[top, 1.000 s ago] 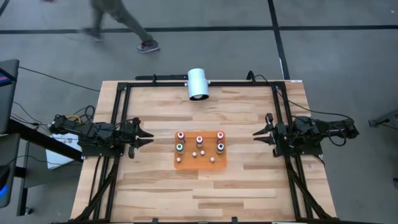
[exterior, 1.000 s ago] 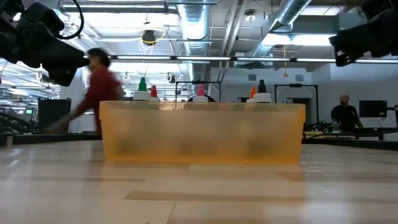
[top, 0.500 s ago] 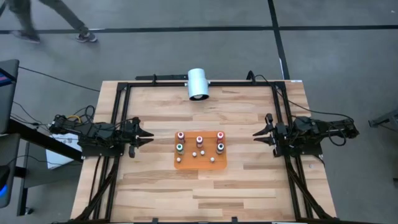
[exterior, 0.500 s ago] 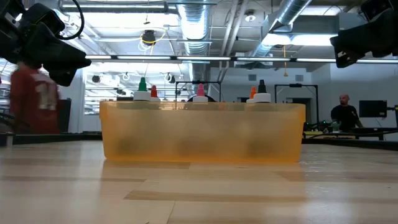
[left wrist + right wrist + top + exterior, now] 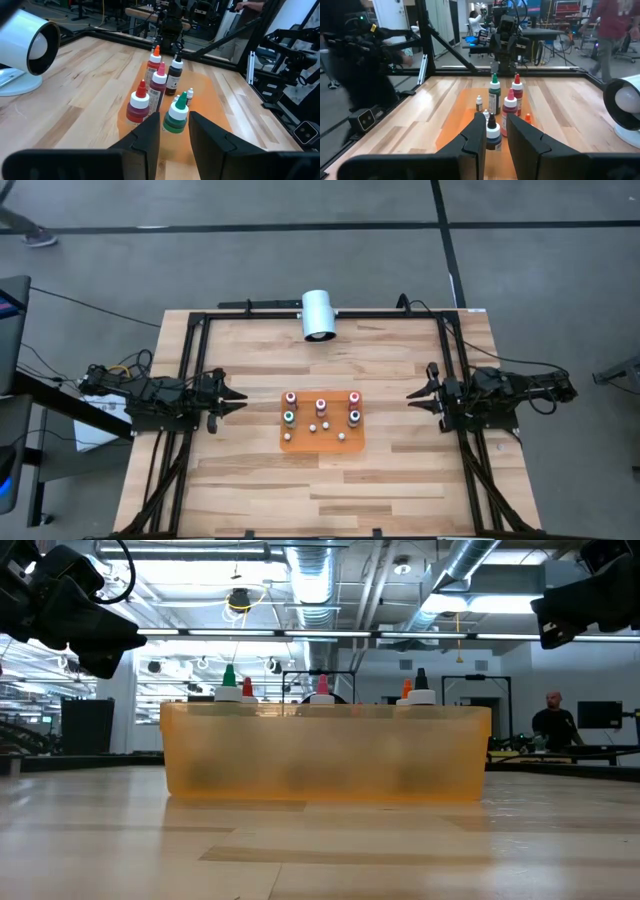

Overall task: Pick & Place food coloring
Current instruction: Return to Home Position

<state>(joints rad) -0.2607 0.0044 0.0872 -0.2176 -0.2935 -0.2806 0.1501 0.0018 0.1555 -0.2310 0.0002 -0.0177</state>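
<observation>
The food coloring bottles (image 5: 321, 406) stand upright on a flat orange tray (image 5: 300, 443) in the middle of the table. Their tops are red, pink, orange, green and black, and several tiny white ones stand among them. In the low view only their tips (image 5: 323, 687) show above the tray wall (image 5: 325, 755). My left gripper (image 5: 240, 397) hovers open to the tray's left, pointing at it. My right gripper (image 5: 410, 395) hovers open to the tray's right. Both wrist views look at the bottles (image 5: 159, 87) (image 5: 495, 97) between open fingers.
A big white lamp stands at the table's far edge, its open end facing the tray. Black frame rails (image 5: 190, 380) run along the left, right and far sides. Bare wood lies near the tray on all sides. A person (image 5: 610, 25) stands in the room beyond.
Both arms and the bottles have kept still. A person in a red top has walked past the table's far side toward the left and almost out of the high view, and wholly out of the low view.
</observation>
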